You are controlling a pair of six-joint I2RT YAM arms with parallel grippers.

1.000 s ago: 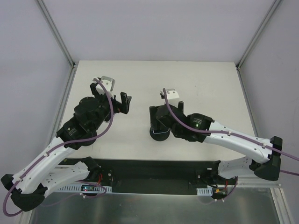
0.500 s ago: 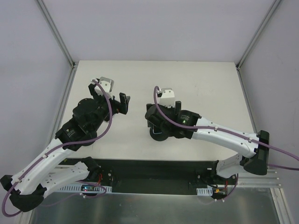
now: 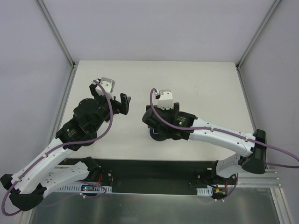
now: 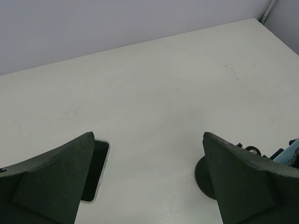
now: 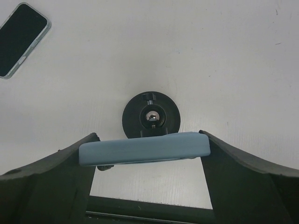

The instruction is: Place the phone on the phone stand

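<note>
The phone, black-screened with a thin pale rim, lies flat on the table beside my left gripper's left finger; it also shows at the far left of the right wrist view. The arms hide it in the top view. My left gripper is open and empty above the table. The phone stand has a round black base and sits right under my right gripper. My right gripper is shut on a light-blue-cased phone, resting edge-on in the stand's cradle. The stand's base shows in the top view.
The white table is bounded by metal frame posts at the back corners and purple walls. A black strip runs along the near edge by the arm bases.
My right arm has swung slightly left, with the light-blue-cased phone still in the stand. My left arm has hardly moved.
</note>
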